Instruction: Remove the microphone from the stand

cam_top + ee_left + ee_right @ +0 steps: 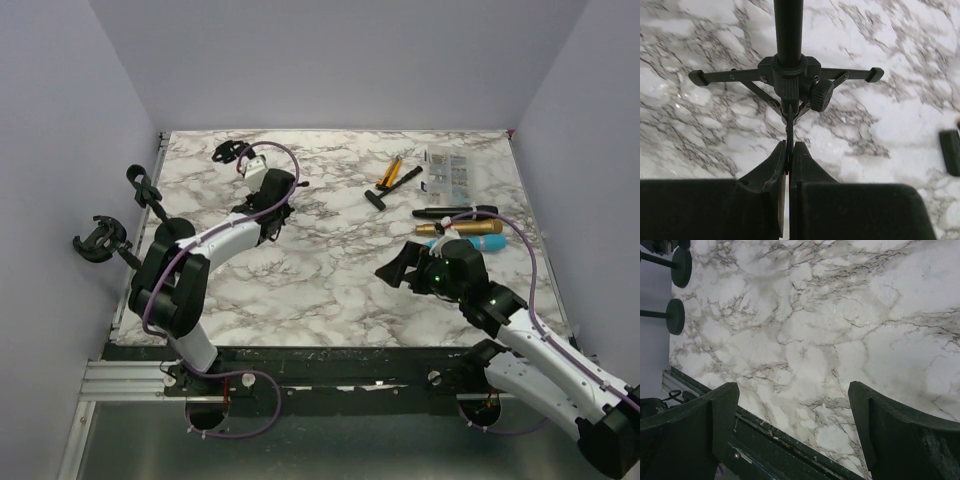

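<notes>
We are pinning the stand (788, 70) by its near leg, left jaws clamped on it; the mic (226, 152) seems perched atop the stand. The right jaws, gaping well right of the stand, are empty.

We lose the stand's pole (788, 30) at the top edge of the left wrist view, and a dark object (951, 152) at its right edge is cut short beyond naming. From above, the left gripper (789, 152) hides under its own wrist, and the print on the card (446, 172) is too small to read.
</notes>
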`<state>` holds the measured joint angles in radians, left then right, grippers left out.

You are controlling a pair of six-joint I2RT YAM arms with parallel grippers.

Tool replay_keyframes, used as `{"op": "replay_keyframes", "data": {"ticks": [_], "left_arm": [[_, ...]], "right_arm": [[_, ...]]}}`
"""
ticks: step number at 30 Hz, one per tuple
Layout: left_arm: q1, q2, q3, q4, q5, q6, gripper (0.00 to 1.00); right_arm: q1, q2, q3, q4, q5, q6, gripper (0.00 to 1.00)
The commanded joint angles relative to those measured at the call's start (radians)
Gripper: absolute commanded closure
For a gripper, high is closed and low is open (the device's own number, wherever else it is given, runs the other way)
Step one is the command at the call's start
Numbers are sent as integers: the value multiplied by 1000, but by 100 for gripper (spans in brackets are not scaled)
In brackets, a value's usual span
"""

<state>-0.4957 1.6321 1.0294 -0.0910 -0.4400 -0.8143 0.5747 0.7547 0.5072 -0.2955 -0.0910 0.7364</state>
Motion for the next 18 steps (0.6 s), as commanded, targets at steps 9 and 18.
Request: {"op": "replay_keyframes", "data": {"ticks": [9,18], "left_arm": [[193,259,396,-182,-152,-76,100],[300,339,560,-331,-173,-86,100]], "right_arm": [[4,183,90,104,52,-82,0],[3,301,121,145,50,-77,0]]}}
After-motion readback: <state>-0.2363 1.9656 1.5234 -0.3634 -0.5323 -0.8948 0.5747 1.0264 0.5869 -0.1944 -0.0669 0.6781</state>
